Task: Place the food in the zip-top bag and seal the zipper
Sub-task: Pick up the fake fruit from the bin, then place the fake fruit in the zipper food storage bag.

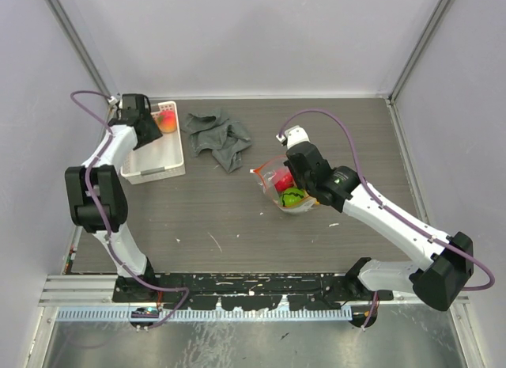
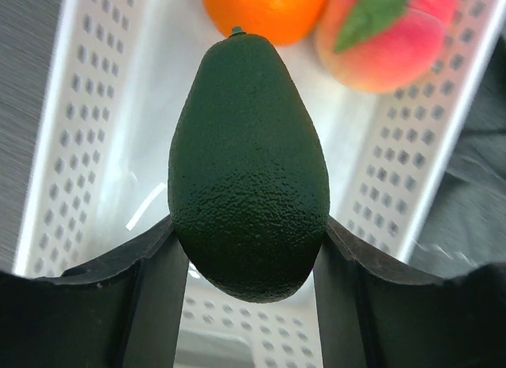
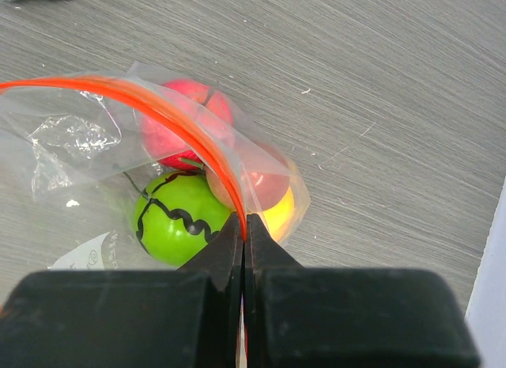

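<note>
The left gripper [image 2: 247, 243] clamps a dark green avocado [image 2: 247, 146] over the white basket [image 2: 71, 146] holding an orange [image 2: 261, 8] and a peach [image 2: 395, 47]. The right gripper [image 3: 243, 225] pinches the zipper [image 3: 158, 111] of the zip-top bag [image 3: 71, 138], lying on the table [image 3: 379, 83] with a green fruit [image 3: 178, 218] inside

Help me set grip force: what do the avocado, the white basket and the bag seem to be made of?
The avocado: probably moulded plastic or foam, matte; evenly pebbled skin, little shine.
The white basket: rigid plastic, slightly glossy; regular holes, soft highlight on its floor.
The bag: thin clear plastic film, glossy; wrinkles, glare, fruit showing through. Its zipper looks like thicker orange plastic.
</note>
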Controlling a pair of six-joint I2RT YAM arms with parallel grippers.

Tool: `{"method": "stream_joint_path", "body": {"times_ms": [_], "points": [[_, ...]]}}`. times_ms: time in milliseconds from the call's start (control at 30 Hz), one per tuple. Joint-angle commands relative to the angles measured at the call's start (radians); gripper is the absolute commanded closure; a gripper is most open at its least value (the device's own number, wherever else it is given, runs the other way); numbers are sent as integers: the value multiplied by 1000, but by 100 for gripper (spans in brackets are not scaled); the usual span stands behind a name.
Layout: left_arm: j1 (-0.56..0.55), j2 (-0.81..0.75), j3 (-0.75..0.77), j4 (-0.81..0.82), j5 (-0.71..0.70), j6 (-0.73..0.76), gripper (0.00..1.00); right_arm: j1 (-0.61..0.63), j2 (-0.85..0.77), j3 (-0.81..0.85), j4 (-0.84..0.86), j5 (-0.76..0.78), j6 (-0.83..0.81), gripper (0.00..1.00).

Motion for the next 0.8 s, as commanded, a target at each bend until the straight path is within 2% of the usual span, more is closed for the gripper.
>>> {"method": "stream_joint_path", "body": {"times_ms": [0,233,533,767], "points": [[-40,-130,-17,-74,129,-87,73,-2,-42,31,33,-6,13,100],[-99,-326,-153,-64,328,-178,76,-3,-46,28,41,-3,39,100],[-264,-543,-301,-91,417,-224,77,-2,-58,30,59,-14,56,100],[-382,-657,-317,-96,504,-277,77,-3,-75,28,59,-7,77,100]]}}
